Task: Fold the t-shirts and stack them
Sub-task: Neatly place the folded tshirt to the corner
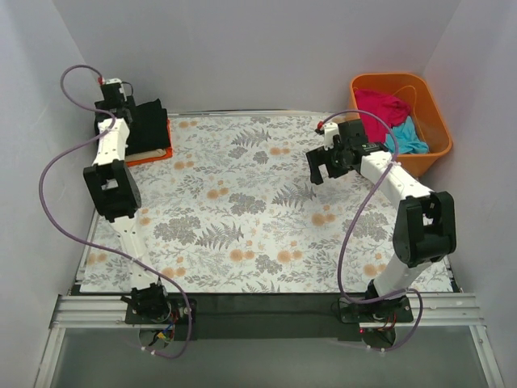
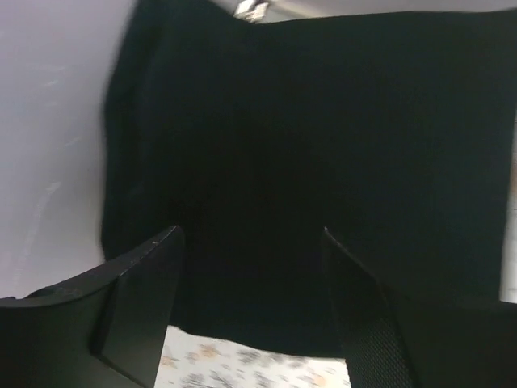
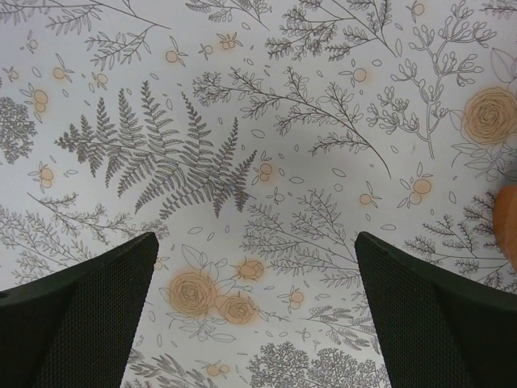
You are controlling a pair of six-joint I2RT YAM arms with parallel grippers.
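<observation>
The left gripper [image 2: 250, 234], apart, is hovering over the black t-shirt [image 2: 323, 145] at 10 o'clock; the right gripper [image 3: 254, 242], apart, is hanging near the tub [image 1: 437, 121], presumably for the next pick.

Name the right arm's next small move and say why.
Probably swing the right gripper toward the orange tub and reach for the magenta-pink t-shirt. Its jaws stand open and empty over the floral sheet. The black t-shirt lies folded far left under the left gripper, while the pink one and the turquoise t-shirt sit crumpled in the tub.
</observation>
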